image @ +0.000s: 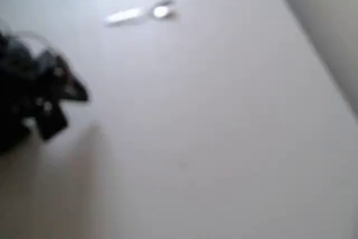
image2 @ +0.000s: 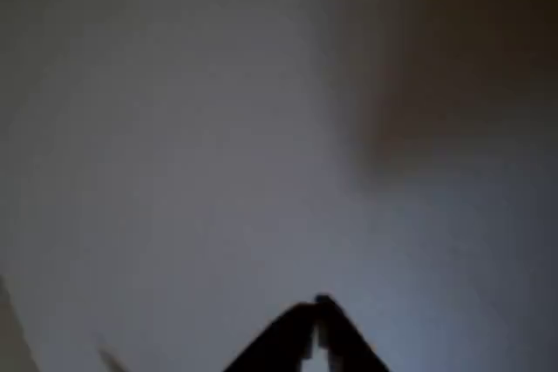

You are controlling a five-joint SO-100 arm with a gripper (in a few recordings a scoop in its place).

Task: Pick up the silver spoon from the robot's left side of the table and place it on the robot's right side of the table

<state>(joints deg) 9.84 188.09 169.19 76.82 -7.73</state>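
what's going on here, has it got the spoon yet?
Not yet. In the overhead view the silver spoon lies alone on the white table, near the top of the picture. The black arm's gripper sits at the left edge, apart from the spoon. In the wrist view the fingertips meet at a point with nothing between them, over bare table. Both pictures are blurred, so finer detail can't be told.

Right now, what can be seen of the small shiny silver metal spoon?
The small shiny silver metal spoon lies flat on the plain matte white table, near the top of the overhead view. Its bright oval bowl points right and its thin straight handle runs left, slightly downward. Nothing touches it except the tabletop; the black gripper sits well apart, lower left. Blur hides finer detail.
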